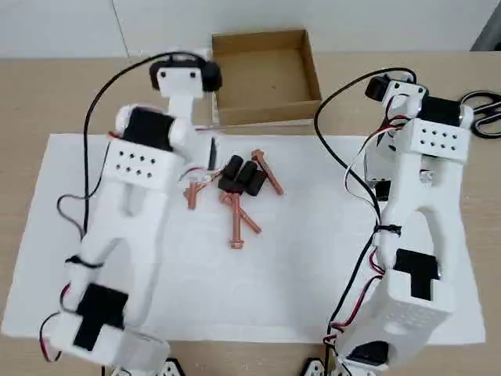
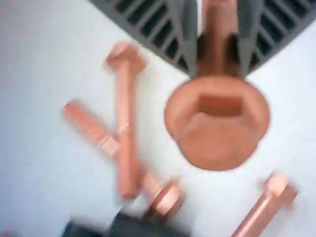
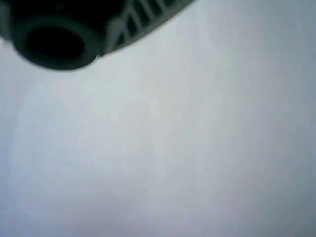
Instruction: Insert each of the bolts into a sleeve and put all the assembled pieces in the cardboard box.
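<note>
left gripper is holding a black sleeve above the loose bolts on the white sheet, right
No: the left gripper holds a copper bolt, not a black sleeve, as the left wrist view shows. Loose bolts do lie on the white sheet below.

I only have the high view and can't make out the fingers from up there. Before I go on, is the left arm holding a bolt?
Observer: Yes. In the left wrist view the left gripper is shut on a copper bolt, with the shaft between the fingers and the head toward the camera.
Operator: And the right arm?
Observer: The right wrist view shows a black sleeve held in the right gripper. Its open end faces the camera, and it is raised off the white sheet.
</note>
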You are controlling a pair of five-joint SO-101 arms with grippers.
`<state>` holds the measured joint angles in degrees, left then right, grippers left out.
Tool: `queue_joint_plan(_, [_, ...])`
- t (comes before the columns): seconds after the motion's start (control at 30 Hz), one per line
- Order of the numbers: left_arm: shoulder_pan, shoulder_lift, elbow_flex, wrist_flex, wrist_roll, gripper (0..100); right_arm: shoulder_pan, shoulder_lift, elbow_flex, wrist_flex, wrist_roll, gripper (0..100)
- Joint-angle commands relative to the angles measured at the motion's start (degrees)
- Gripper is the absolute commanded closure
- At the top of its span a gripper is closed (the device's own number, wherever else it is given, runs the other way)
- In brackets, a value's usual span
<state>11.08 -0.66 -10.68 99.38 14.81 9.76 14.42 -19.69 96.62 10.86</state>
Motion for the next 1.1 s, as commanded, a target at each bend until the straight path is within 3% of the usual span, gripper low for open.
queue_joint_plan(0.0, [-3.43, -7.65, 10.33, 1.14, -4.84, 100, 0.31, -3.82, -2.02, -0.22, 0.53, 99.2])
queue_joint_plan(0.23, [-12.4, -6.68, 18.51, 0.97, -22.95, 100, 0.22, -3.82, -2.02, -0.22, 0.18, 99.3])
queue_joint_plan(0.43, [-20.84, 1.14, 22.9, -6.59, -23.47, 100, 0.22, -3.82, -2.02, 0.92, 0.09, 99.4])
queue_joint_plan(0.63, [-20.48, 9.67, 23.6, -11.69, -26.37, 100, 0.22, -3.82, -2.02, 1.01, 0.0, 99.4])
queue_joint_plan(0.87, [-20.13, 10.11, 23.34, -15.82, -26.73, 99, -0.92, -3.82, -2.02, 0.84, 0.09, 99.3])
queue_joint_plan(1.07, [-20.13, 10.11, 23.34, -16.44, -28.75, 92, -2.68, -3.47, -2.02, 0.48, 0.35, 99.2])
